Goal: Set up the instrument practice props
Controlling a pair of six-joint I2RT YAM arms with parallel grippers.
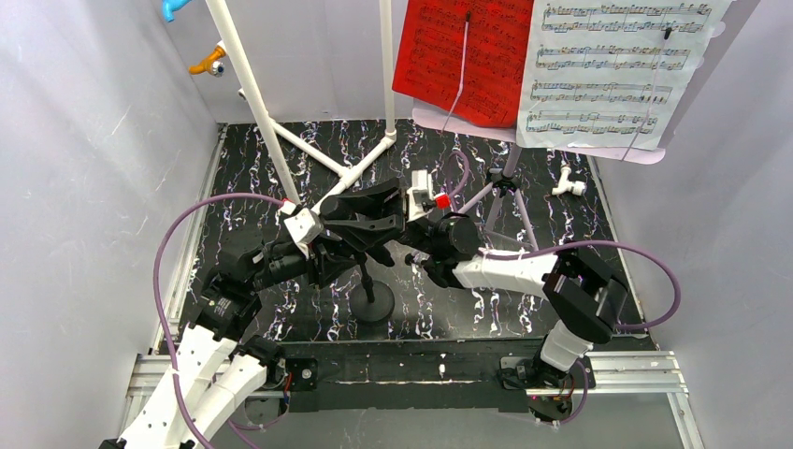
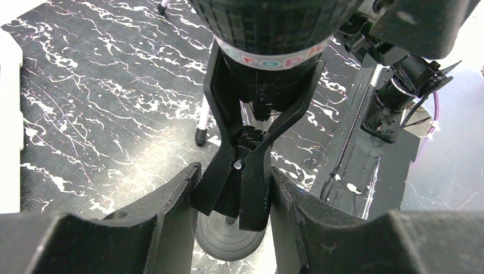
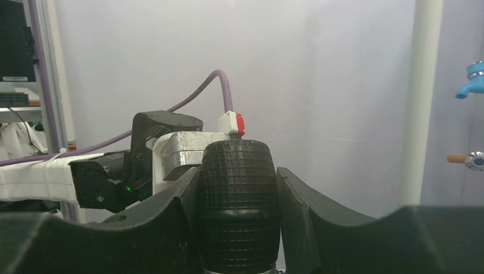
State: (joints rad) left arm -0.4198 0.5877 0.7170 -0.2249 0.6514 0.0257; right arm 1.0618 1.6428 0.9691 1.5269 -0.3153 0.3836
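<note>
The lilac music stand [image 1: 465, 125] stands at the back right on tripod legs [image 1: 512, 198]. It holds the red music sheet [image 1: 463, 56] and the white music sheet [image 1: 608, 75]. The microphone stand's round base [image 1: 372, 301] sits at the centre front, and it also shows in the left wrist view [image 2: 225, 237]. My left gripper [image 1: 348, 248] [image 2: 234, 191] is shut on the handles of the stand's black clip [image 2: 242, 171]. The black microphone [image 2: 268, 34] sits in the clip's prongs. My right gripper [image 1: 374, 210] [image 3: 238, 194] is shut on the microphone's gridded head [image 3: 238, 200].
A white PVC pipe frame [image 1: 252, 103] [image 3: 419, 103] stands at the back left. Blue [image 1: 173, 7] and orange [image 1: 208, 64] taps sit on the wall. A loose white pipe fitting [image 1: 568, 184] lies at the back right. A tripod leg foot [image 2: 200, 136] is near the clip.
</note>
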